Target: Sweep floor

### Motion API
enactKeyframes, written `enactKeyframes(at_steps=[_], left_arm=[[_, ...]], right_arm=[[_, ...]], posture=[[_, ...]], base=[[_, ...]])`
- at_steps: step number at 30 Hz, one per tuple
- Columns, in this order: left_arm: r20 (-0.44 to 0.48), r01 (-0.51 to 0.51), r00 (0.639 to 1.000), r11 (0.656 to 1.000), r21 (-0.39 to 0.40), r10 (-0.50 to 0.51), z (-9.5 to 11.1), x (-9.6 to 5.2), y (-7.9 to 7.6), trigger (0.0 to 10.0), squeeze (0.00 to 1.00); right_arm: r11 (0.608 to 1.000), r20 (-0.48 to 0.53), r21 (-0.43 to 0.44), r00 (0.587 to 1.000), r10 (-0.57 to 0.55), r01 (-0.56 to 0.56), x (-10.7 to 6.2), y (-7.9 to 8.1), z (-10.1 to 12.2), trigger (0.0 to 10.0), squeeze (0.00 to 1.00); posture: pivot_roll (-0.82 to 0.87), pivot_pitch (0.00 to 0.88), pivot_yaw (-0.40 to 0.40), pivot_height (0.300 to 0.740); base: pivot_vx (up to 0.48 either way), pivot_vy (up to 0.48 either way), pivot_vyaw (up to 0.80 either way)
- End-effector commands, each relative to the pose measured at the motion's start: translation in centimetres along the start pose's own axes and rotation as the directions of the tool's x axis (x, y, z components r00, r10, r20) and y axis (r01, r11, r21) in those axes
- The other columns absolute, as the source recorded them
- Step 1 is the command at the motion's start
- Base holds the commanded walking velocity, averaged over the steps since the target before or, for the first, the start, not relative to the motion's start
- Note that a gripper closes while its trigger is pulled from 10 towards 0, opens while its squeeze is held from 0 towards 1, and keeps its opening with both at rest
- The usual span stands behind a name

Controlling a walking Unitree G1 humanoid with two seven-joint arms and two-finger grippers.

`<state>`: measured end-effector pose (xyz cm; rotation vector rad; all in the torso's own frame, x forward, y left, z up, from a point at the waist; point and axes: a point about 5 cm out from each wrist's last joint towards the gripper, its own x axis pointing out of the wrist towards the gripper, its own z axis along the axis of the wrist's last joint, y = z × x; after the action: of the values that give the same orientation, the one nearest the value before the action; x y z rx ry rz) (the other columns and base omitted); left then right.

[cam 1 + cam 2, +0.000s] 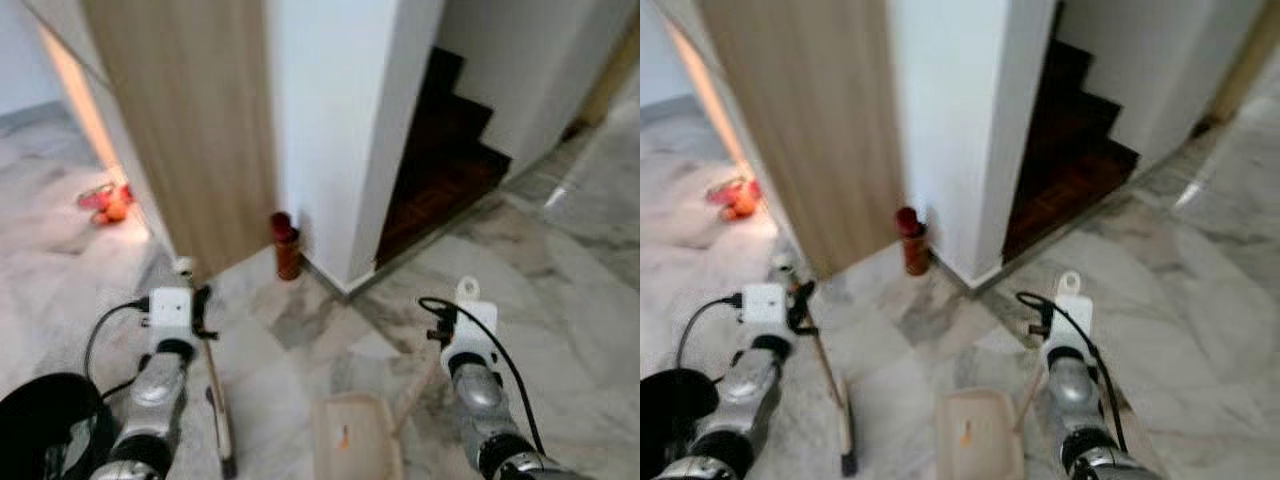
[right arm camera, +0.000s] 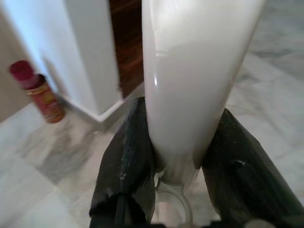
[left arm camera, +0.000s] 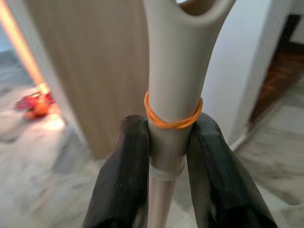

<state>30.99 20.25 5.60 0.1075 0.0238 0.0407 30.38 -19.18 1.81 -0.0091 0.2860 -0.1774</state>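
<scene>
My left gripper (image 3: 167, 128) is shut on the beige broom handle (image 3: 173, 71), just below an orange rubber band (image 3: 172, 118). In the eye views the broom stick (image 1: 213, 375) slants down from that gripper (image 1: 200, 305) to the marble floor at the lower left. My right gripper (image 2: 183, 114) is shut on the cream handle (image 2: 190, 71) of a dustpan. The beige dustpan (image 1: 355, 440) rests on the floor between my arms, with a small orange scrap (image 1: 343, 436) in it. The right gripper (image 1: 445, 330) sits above and to the right of the pan.
A red spray can (image 1: 286, 245) stands at the foot of the white wall corner (image 1: 340, 150). A wooden door panel (image 1: 190, 130) is left of it. Dark wooden stairs (image 1: 445, 150) rise behind the wall. A red-orange object (image 1: 105, 203) lies on the floor at far left.
</scene>
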Motion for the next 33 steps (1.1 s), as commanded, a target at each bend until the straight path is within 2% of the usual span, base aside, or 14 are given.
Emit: enactKeyframes(at_steps=[1,33], left_arm=[[0.023,-0.008,1.0,1.0,0.005,0.008,0.52,0.29,0.42,10.0,0.0],[0.026,-0.016,1.0,1.0,0.009,0.016,0.56,0.29,0.84,10.0,0.0]], right_arm=[[1.0,0.03,-0.005,1.0,0.009,-0.009,0.31,0.32,0.8,10.0,0.0],[1.0,0.032,-0.002,0.999,0.007,-0.007,0.28,0.38,0.78,10.0,0.0]], posture=[[0.1,0.0,-0.008,0.74],[0.11,0.0,-0.006,0.74]], base=[[0.0,0.0,-0.79],[0.0,0.0,-0.79]])
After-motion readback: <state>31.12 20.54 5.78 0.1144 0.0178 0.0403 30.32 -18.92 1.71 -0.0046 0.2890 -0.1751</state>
